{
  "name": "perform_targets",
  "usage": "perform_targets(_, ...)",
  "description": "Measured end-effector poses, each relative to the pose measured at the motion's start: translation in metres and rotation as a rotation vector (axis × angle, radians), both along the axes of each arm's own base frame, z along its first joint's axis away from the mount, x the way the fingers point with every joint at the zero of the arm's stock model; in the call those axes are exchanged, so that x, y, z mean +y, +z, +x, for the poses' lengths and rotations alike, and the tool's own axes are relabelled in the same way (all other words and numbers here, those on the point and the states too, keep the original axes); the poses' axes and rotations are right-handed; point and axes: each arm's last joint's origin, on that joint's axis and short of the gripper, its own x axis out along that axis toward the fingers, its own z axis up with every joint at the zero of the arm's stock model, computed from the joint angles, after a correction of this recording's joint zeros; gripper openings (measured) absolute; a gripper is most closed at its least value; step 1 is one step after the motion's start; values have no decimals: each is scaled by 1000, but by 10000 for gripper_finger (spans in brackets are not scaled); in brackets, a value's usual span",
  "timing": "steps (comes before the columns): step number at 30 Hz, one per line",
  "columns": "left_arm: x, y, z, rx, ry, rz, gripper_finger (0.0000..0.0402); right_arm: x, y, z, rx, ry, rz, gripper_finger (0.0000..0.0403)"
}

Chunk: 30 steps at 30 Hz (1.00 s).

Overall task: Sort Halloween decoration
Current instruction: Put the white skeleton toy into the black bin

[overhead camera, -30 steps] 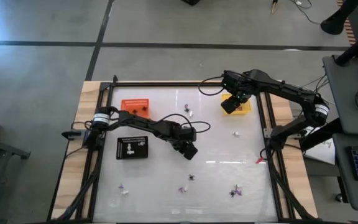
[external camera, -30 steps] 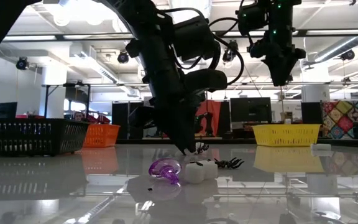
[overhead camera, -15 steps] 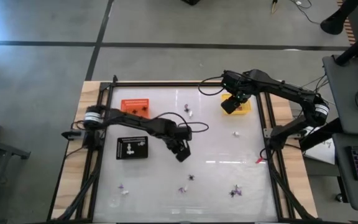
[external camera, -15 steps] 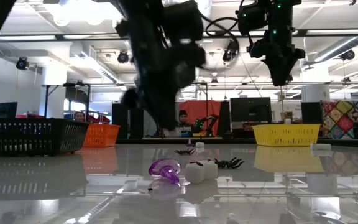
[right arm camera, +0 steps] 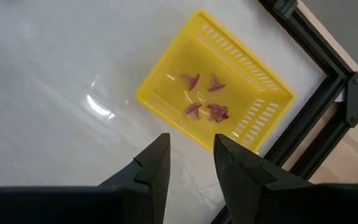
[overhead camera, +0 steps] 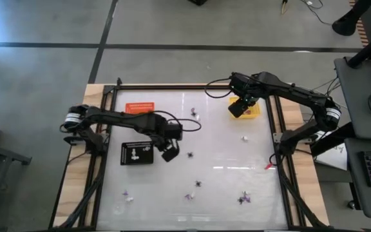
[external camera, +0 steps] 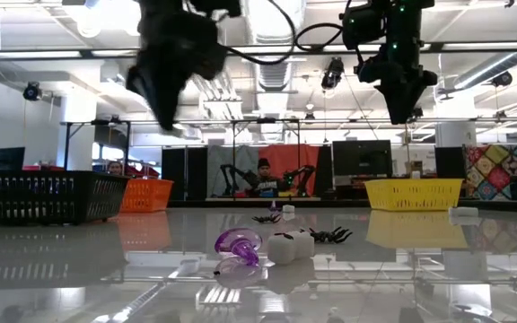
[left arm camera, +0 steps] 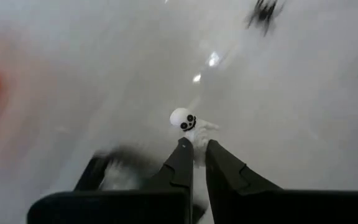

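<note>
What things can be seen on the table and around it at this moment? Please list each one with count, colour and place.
Table: one, glossy white top in a black frame.
Orange tray: one, far left part of the table.
Black tray: one, nearer than the orange tray, white trinkets inside.
Yellow tray: one, far right side, about four purple trinkets inside.
Loose trinkets: several, purple, black and white, scattered mostly along the near side.
White skull trinket: one, gripped by the left gripper.
Left gripper: beside the black tray, raised above the table.
Right gripper: open, over the yellow tray.
</note>
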Motion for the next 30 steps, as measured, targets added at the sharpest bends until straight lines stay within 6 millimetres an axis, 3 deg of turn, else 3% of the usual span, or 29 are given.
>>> perform_targets(7, -12, 14, -30, 89, -46, 4, 1, 0, 0, 0, 9, 46, -3, 116)
perform_targets(15, -24, -15, -60, 206, -69, -104, 1, -2, 0, 3, -2, 114, -23, 116)
perform_targets(21, -31, -31, -68, 220, -95, -188, 5, -3, 1, 5, -6, 184, -41, 116)
perform_targets(30, -27, -46, -77, 275, -94, -126, 53, -6, 2, 11, -61, 228, -74, 116)
